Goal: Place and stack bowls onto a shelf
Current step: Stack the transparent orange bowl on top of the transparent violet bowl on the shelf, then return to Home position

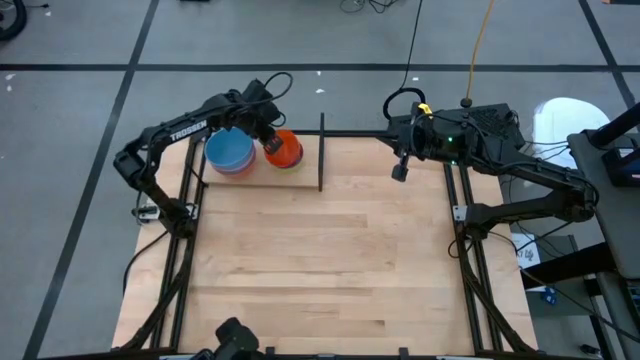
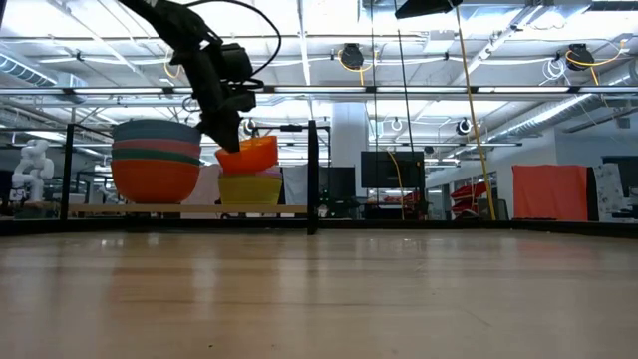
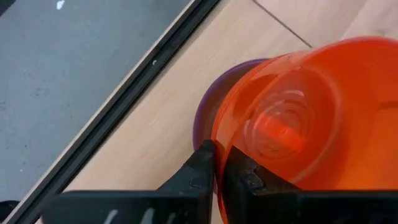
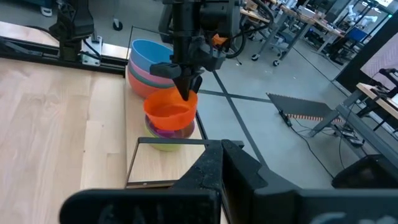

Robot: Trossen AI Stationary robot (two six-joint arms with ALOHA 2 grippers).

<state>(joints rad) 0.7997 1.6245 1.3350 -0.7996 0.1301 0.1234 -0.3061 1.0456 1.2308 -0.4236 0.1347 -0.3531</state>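
Note:
My left gripper (image 1: 268,136) is shut on an orange bowl (image 1: 284,149) over the shelf (image 2: 189,209), just left of the black divider (image 1: 321,160). The orange bowl is tilted over a purple bowl (image 4: 169,131) nested in a yellow one (image 2: 249,188). To their left stands a stack of several bowls with a blue one on top (image 1: 229,151) and an orange one at the bottom (image 2: 155,180). My right gripper (image 1: 400,171) waits shut and empty at the table's far right. My left gripper pinches the orange bowl's rim (image 3: 219,163) on the side toward the blue-topped stack, one finger (image 3: 200,171) outside the wall and one inside. The fingers come from above, pointing down. The bowl is tilted, its lower part inside the purple bowl (image 3: 204,115); whether they touch I cannot tell.
The shelf's black rods (image 1: 360,133) run along the table's far edge. The wide light-wood tabletop (image 1: 320,260) lies nearer. Right of the divider the tabletop shows bare wood.

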